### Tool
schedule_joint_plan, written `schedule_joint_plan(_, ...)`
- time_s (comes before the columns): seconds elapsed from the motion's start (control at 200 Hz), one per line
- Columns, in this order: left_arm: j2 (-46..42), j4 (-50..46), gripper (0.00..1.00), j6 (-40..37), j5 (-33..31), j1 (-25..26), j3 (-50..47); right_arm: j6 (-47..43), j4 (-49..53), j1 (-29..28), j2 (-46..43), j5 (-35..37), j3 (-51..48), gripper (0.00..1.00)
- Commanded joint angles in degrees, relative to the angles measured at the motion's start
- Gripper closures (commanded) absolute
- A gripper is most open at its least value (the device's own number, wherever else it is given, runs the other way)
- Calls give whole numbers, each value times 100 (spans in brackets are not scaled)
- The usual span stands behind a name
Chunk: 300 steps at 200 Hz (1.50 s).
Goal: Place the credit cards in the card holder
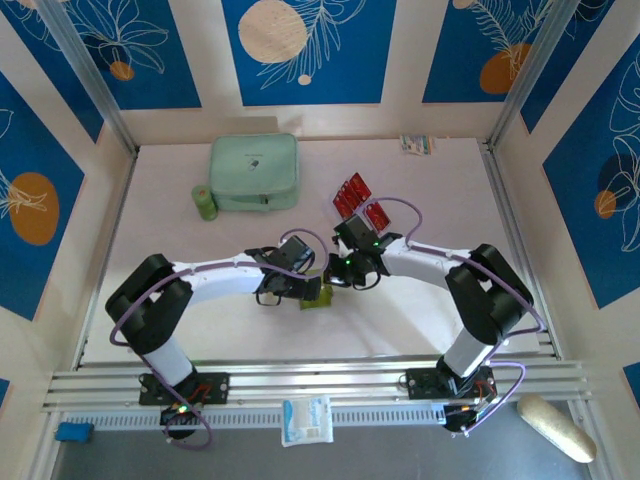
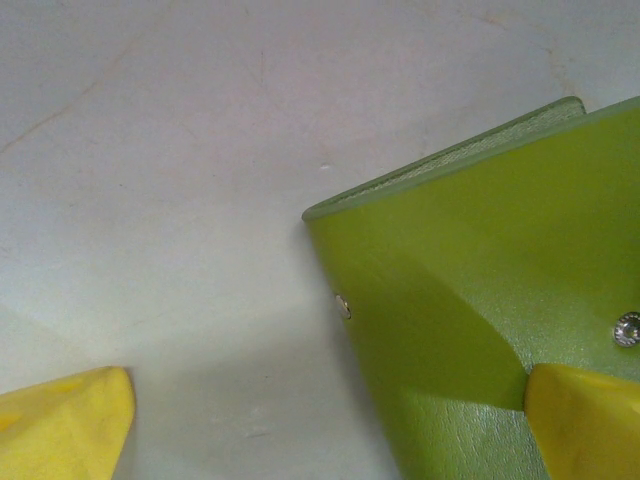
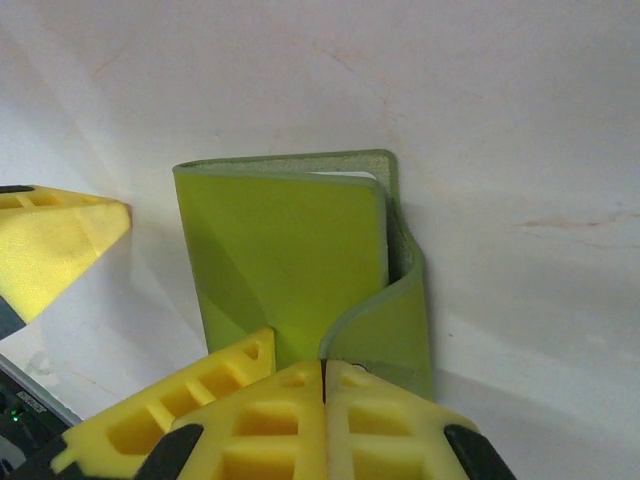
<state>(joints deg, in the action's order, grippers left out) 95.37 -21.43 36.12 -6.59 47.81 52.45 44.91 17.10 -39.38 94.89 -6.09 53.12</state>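
Closest to the right wrist lens, the right claw [image 3: 323,415] is showing its yellow fingertips pressed together along one seam, sitting at the lower edge of the card holder [image 3: 285,255]. Whether the flap is caught between them I cannot tell. The card holder is lying on the pale surface [image 3: 500,120]. It is olive-green and squarish, its front flap is curling away from the body on the right side, and a pale sliver is peeking out under the top rim.

In the left wrist view the left claw [image 2: 320,425] is standing spread wide, with one yellow fingertip [image 2: 585,420] resting over the grained green skin beside a silver snap stud [image 2: 628,328].

From above, going left to right: a mint-green zip case [image 1: 254,172] is lying at the back, the left claw, the card holder and the right claw are meeting mid-surface, and the red credit cards [image 1: 352,193] are lying just behind the right arm — apart from the card holder.
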Motion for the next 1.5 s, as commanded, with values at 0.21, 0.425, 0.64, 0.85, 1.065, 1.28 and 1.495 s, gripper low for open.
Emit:
schedule_joint_plan(0.21, 128, -381, 0, 129, -281, 23, -77, 233, -308, -150, 496, -339, -174, 100)
schedule_joint_plan(0.425, -93, -410, 0, 374, -246, -69, 1, 277, -342, -147, 496, -223, -379, 100)
schedule_joint_plan(0.64, -368, -459, 0, 466, -270, -188, -49, 233, -235, -168, 449, -88, -416, 100)
schedule_joint_plan(0.85, -281, -445, 0, 398, -255, -211, -181, 212, -163, -182, 408, -37, -404, 100)
schedule_joint_plan(1.065, -76, -370, 0, 218, -281, -211, -307, 150, -45, -184, 306, -22, -294, 100)
schedule_joint_plan(1.28, 45, -440, 0, 75, -412, -184, -288, 66, 134, -185, 101, 11, -90, 100)
schedule_joint_plan(1.495, 120, -485, 0, 27, -500, -149, -287, 9, 276, -196, -134, 27, 115, 100)
